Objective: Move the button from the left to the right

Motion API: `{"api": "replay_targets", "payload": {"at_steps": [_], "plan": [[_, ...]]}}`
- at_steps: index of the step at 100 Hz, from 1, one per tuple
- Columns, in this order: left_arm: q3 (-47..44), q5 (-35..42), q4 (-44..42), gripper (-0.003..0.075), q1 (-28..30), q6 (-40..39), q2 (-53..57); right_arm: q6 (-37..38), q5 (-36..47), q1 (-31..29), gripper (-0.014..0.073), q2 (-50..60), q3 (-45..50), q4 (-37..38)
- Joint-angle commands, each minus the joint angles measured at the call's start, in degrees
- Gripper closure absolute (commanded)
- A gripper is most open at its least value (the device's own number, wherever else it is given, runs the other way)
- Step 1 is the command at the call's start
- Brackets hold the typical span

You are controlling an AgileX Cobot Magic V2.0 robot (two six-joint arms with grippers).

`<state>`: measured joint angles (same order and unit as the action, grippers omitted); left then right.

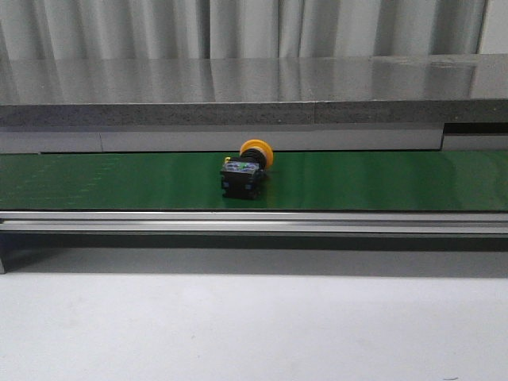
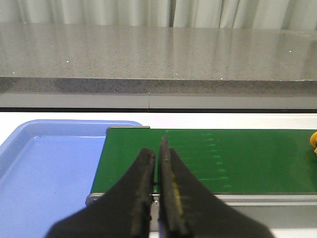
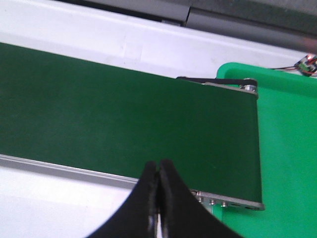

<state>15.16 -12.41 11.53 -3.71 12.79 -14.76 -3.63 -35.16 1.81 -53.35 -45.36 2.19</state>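
Observation:
The button (image 1: pixel 248 167) lies on its side on the green conveyor belt (image 1: pixel 119 178) near the middle, yellow cap toward the back, black body toward me. A sliver of its yellow cap (image 2: pixel 313 142) shows at the edge of the left wrist view. My left gripper (image 2: pixel 157 151) is shut with nothing in it, over the belt's near rail by its left end. Shut and empty as well, my right gripper (image 3: pixel 158 168) hangs over the belt's near edge by its right end. Neither gripper shows in the front view.
A blue tray (image 2: pixel 44 168) sits off the belt's left end. A green bin (image 3: pixel 290 148) stands past the right end. A grey stone ledge (image 1: pixel 254 95) runs behind the belt (image 2: pixel 237 158), and a metal rail (image 1: pixel 254 222) along its front.

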Motion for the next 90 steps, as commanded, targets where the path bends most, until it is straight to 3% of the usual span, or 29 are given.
{"api": "replay_targets", "payload": {"at_steps": [1, 16, 37, 52, 90], "plan": [[1.6, 4.7, 0.8, 0.0715, -0.6, -0.1, -0.4, -0.2, 3.8, -0.4, 0.0714, -2.5, -2.2, 0.2], [1.6, 4.7, 0.8, 0.0715, -0.6, -0.1, -0.4, -0.2, 3.1, -0.4, 0.0643, -4.9, -2.2, -2.2], [1.6, 4.7, 0.8, 0.0715, -0.6, -0.1, -0.4, -0.2, 2.2, -0.4, 0.0302, -5.1, -2.2, -3.8], [1.6, 4.7, 0.8, 0.0715, -0.6, -0.1, -0.4, -0.2, 2.2, -0.4, 0.0132, -5.1, -2.2, -4.3], [1.6, 4.7, 0.8, 0.0715, -0.6, -0.1, -0.4, -0.3, 3.5, 0.1, 0.0118, -8.4, -2.7, -16.0]]}}
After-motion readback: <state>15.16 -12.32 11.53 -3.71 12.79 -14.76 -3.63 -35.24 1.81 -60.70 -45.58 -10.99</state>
